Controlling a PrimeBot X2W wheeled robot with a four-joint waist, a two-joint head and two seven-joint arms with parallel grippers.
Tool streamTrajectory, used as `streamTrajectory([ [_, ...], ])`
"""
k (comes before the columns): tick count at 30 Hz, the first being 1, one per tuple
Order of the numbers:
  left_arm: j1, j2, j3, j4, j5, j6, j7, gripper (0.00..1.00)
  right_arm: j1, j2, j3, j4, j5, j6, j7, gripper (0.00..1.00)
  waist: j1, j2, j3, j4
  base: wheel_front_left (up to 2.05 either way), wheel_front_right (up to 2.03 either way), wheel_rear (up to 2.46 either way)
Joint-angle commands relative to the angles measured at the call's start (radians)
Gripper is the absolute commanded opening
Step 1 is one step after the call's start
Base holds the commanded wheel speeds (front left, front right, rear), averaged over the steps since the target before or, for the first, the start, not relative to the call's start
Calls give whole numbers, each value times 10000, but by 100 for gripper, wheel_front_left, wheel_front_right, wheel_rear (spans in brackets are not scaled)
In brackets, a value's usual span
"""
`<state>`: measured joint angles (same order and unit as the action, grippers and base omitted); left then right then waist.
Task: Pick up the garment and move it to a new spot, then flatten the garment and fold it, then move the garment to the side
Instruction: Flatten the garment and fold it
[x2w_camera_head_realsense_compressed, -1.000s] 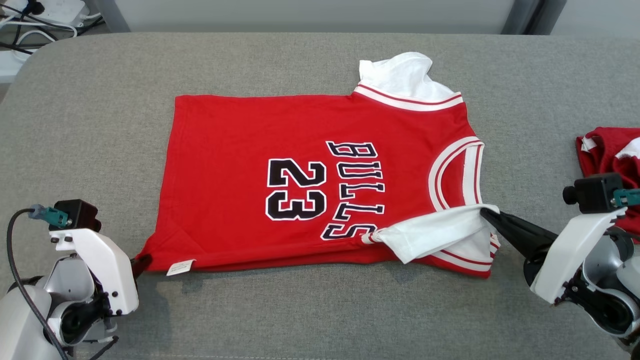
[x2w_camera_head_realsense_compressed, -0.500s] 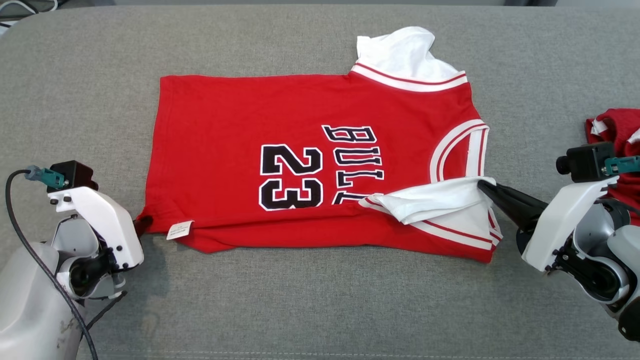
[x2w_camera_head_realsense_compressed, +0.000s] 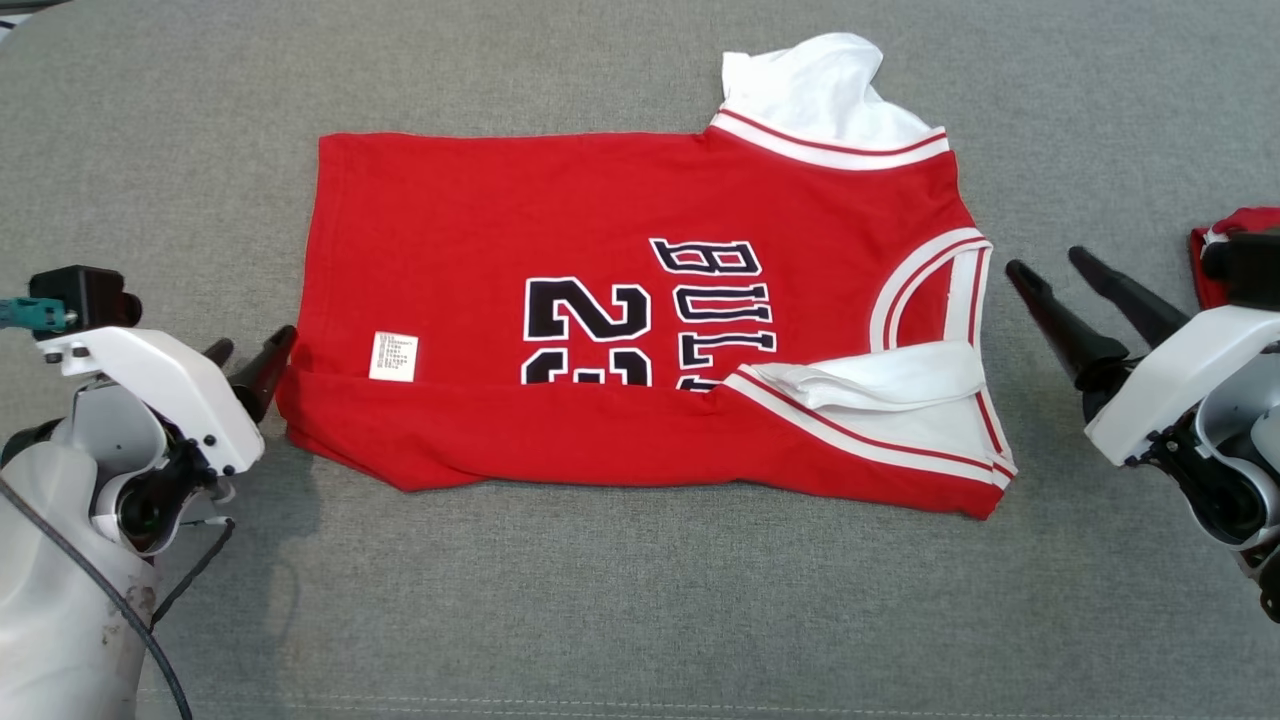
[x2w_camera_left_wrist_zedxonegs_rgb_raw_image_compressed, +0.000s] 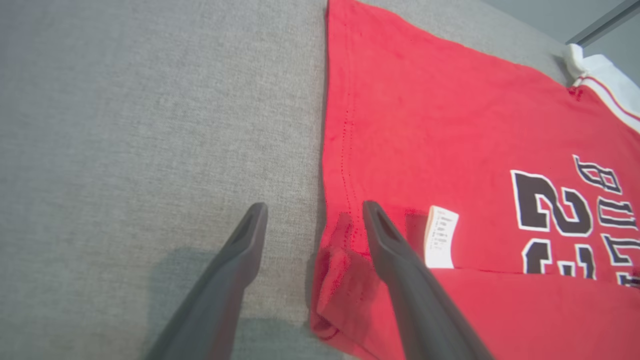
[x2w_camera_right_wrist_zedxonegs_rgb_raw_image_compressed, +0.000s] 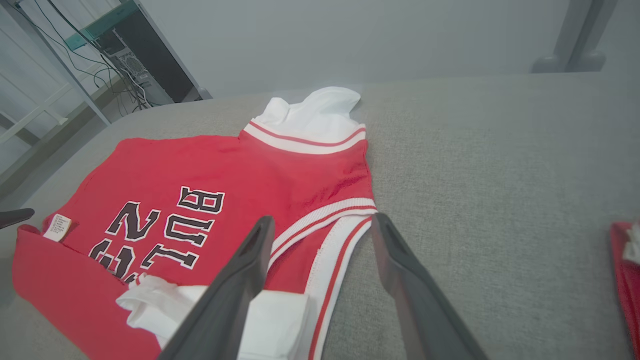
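Your red basketball jersey with black "BULLS 23" lettering and white trim lies spread in the middle of the grey fabric-covered tabletop, hem toward your left and collar toward your right. Its near long edge is turned up over the body, hiding the lower part of the lettering, and the white care label shows face up, so I judge relocation, flattening and 1 lengthwise fold done. The near white sleeve lies on that fold. The far white sleeve sticks out rumpled past the far edge.

Your left pincer is spread at the hem corner, pinching nothing. Your right pincer is spread just beside the collar, clear of it.

Left to do: the far side, a crosswise fold, then moving the jersey aside.
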<state>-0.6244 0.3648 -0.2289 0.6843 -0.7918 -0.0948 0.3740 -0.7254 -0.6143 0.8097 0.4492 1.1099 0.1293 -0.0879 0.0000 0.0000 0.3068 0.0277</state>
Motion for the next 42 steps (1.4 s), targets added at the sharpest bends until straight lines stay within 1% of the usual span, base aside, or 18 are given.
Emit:
streamTrajectory([
  [1,-412,539,409,-173,20,-71,-146,100,86,-146,-43,-59,-68,14,-168,100,0,0,-52,18,0,0,0],
  [6,72,742,614,-238,-90,-193,-1002,100,491,-95,-39,-116,-209,14,-602,100,0,0,-306,76,0,0,0],
  [12,1432,793,570,-750,-163,-268,-1707,100,1503,-159,103,-538,-170,14,-958,100,0,0,-553,143,0,0,0],
  [18,2821,271,463,-1367,-336,-221,-2240,100,2434,-67,107,-757,-159,14,-1211,100,0,0,-698,120,0,0,0],
  [22,3284,-57,316,-1613,-297,-211,-2614,100,2922,80,53,-747,-149,14,-1303,100,0,0,-741,87,0,0,0],
  [25,3351,-201,202,-1560,-189,-215,-2879,100,3145,189,22,-720,-186,14,-1340,100,0,0,-747,43,0,0,0],
  [37,2738,163,-970,-608,1842,-73,-4340,100,3318,697,19,-619,-394,14,-1358,100,0,0,-713,-179,0,0,0],
  [42,2490,9,-1211,-353,2128,-91,-4901,100,3377,855,31,-568,-426,14,-1374,100,0,0,-735,-173,0,0,0],
])
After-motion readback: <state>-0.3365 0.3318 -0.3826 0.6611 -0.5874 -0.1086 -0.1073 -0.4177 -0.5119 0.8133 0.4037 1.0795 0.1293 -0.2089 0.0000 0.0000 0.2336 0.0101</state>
